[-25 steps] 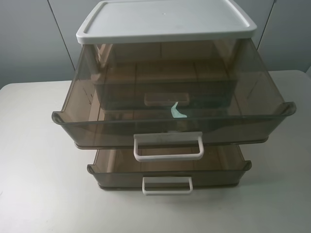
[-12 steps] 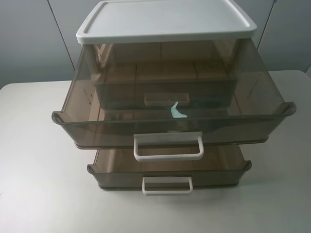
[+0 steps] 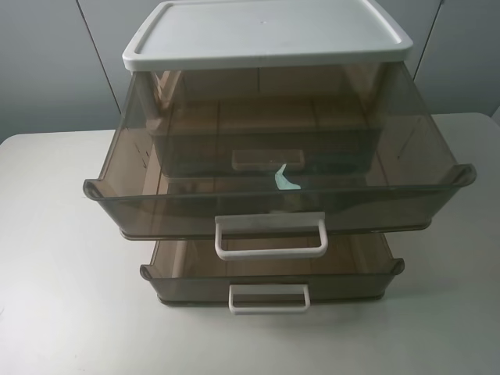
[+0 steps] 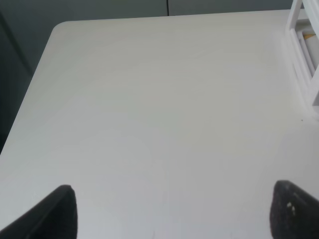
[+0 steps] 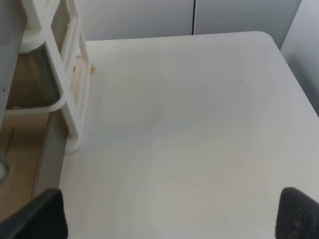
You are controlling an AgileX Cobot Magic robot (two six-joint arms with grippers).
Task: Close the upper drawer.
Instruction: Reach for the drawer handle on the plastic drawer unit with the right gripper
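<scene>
The upper drawer [image 3: 156, 205] is the tall smoky-brown translucent one under the white cabinet top [image 3: 266, 31]. It stands pulled far out, and its wide white loop handle [image 3: 270, 234] faces the front. Neither gripper shows in the exterior high view. In the left wrist view my left gripper [image 4: 172, 214] is open over bare table, with only its dark fingertips [image 4: 55, 211] showing. In the right wrist view my right gripper [image 5: 169, 214] is open too, over bare table beside the cabinet's white frame [image 5: 75, 79]. Both are empty and apart from the drawer.
A shallower bottom drawer [image 3: 187, 285] with a narrower white handle [image 3: 269, 298] is also pulled out. Another drawer's handle [image 3: 267, 158] shows through the upper drawer. A small pale green scrap [image 3: 286, 180] shows at the upper drawer's front. The white table [image 3: 62, 312] surrounds the cabinet.
</scene>
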